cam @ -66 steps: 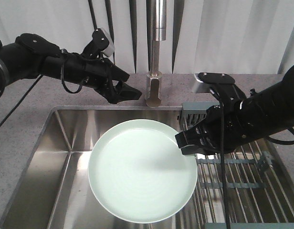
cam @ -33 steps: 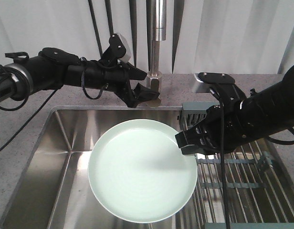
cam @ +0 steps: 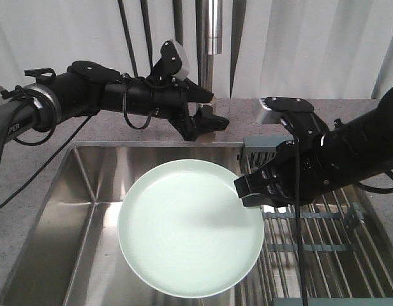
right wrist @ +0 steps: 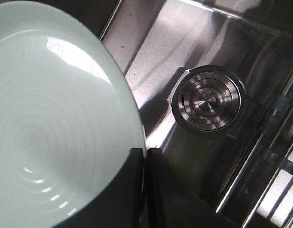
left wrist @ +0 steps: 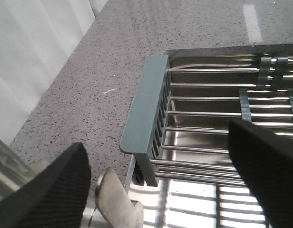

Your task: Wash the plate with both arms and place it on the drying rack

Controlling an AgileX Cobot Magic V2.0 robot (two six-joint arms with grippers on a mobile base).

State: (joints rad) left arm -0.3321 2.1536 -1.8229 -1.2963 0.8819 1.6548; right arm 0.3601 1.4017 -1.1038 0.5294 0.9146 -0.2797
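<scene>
Front view: the plate (cam: 190, 236) hangs over the sink (cam: 88, 185), tilted with its face to the camera and resting on nothing. The right gripper (cam: 246, 191) is clamped on its right rim. The drying rack (cam: 324, 255) lies just beside it, across the right part of the sink. The left gripper (cam: 206, 121) reaches over the bench (cam: 50, 134) to the foot of the tap (cam: 212, 32), with its jaws apart.

Left wrist view: the left gripper (left wrist: 156, 137) is spread wide and holds nothing. A metal tap lever (left wrist: 113, 194) shows low between the two fingers. I cannot tell if it is touched. Behind it is the grey-green end of the drying rack (left wrist: 146, 104).

Right wrist view: the right gripper (right wrist: 145, 166) pinches the thin rim of the plate (right wrist: 56, 128), with one finger on each face. Below is the round drain (right wrist: 208, 102).

The plate looks stiff, glossy and breakable, and I judge it will be slippery when wet. Held at one edge only, its weight pulls on the grip like a lever. The low raised rim is the best place to hold it, with the fingers well over the edge. A second hold on the opposite rim would steady it.
</scene>
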